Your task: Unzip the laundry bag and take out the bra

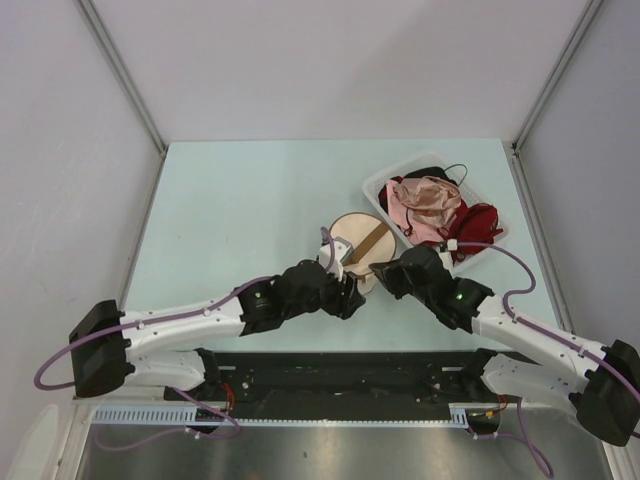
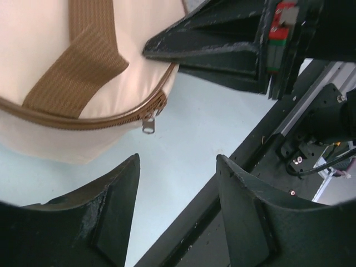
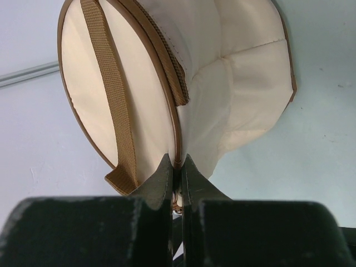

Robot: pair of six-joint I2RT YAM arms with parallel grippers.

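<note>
The laundry bag point(image 1: 357, 243) is a round beige pouch with a brown strap, standing with its flat face up at mid-table. My right gripper point(image 1: 381, 274) is shut on the bag's brown zipper rim, seen pinched between its fingers in the right wrist view point(image 3: 178, 165). The strap point(image 3: 114, 94) runs across the bag's flat face point(image 3: 233, 83). My left gripper point(image 1: 349, 297) is open and empty, its tips point(image 2: 177, 167) just below the metal zipper pull point(image 2: 149, 125), which hangs from the closed zipper. The bra is hidden.
A clear plastic tray point(image 1: 373, 186) at the back right holds a pink satin garment point(image 1: 425, 200) and a red-and-black garment point(image 1: 476, 226). The table's dark front rail point(image 2: 222, 183) lies close under the left gripper.
</note>
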